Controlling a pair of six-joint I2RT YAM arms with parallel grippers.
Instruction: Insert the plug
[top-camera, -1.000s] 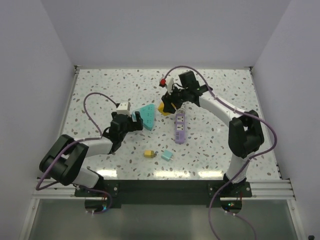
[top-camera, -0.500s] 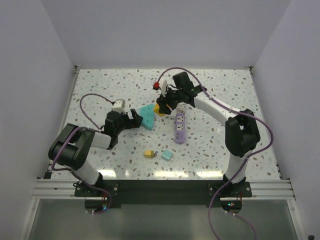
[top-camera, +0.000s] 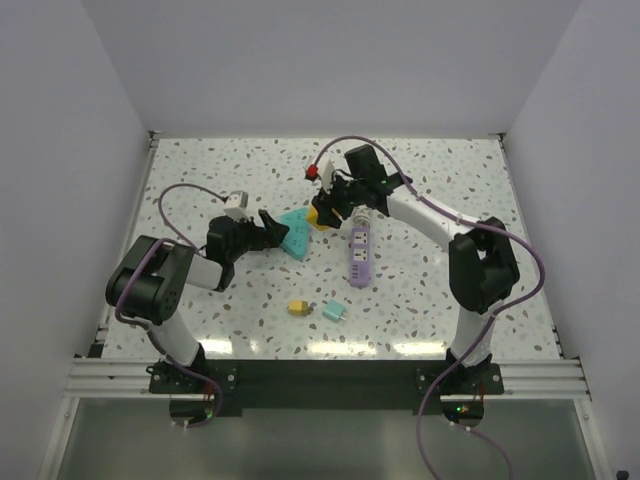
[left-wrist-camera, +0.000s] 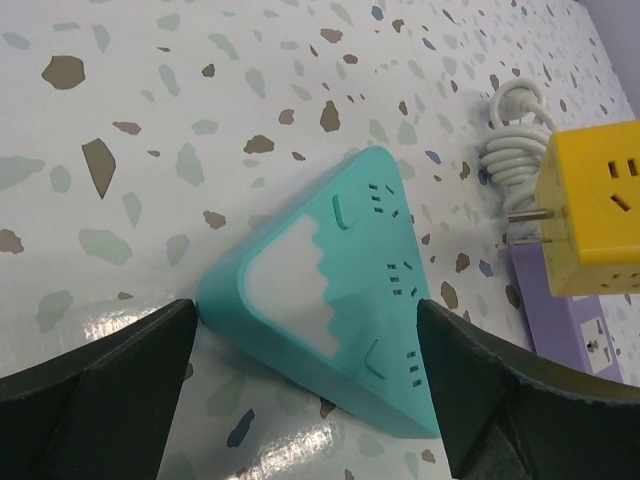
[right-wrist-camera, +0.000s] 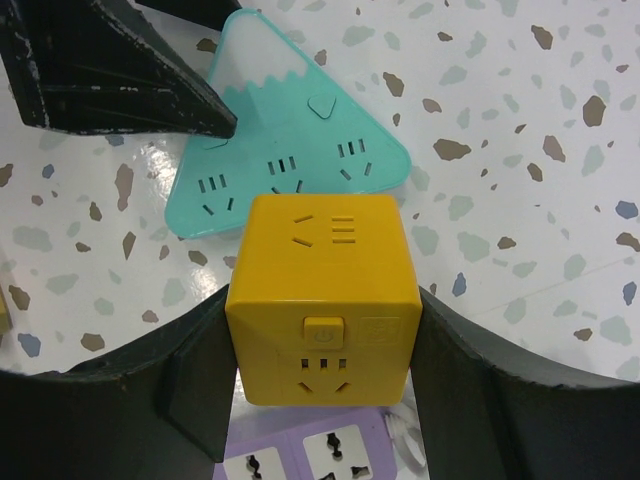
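Observation:
My right gripper (top-camera: 328, 208) (right-wrist-camera: 325, 300) is shut on a yellow cube socket (top-camera: 322, 214) (right-wrist-camera: 322, 300) and holds it well above the table. The cube hangs between a teal triangular power strip (top-camera: 294, 232) (right-wrist-camera: 290, 150) and the top end of a purple power strip (top-camera: 360, 252) (right-wrist-camera: 320, 455). The left wrist view shows the cube (left-wrist-camera: 590, 215) with metal prongs pointing left. My left gripper (top-camera: 272, 230) (left-wrist-camera: 305, 308) is open. Its fingers (left-wrist-camera: 110, 400) straddle the wide end of the teal strip (left-wrist-camera: 330, 290), very close to its sides.
A small yellow plug (top-camera: 298, 307) and a small teal plug (top-camera: 334, 312) lie near the front middle of the table. A coiled white cable (left-wrist-camera: 510, 140) lies by the cube. White walls enclose the speckled table (top-camera: 450, 300).
My left gripper has moved forward and right, closing in on the teal strip until its fingers flank it. My right gripper has shifted slightly left with the yellow cube.

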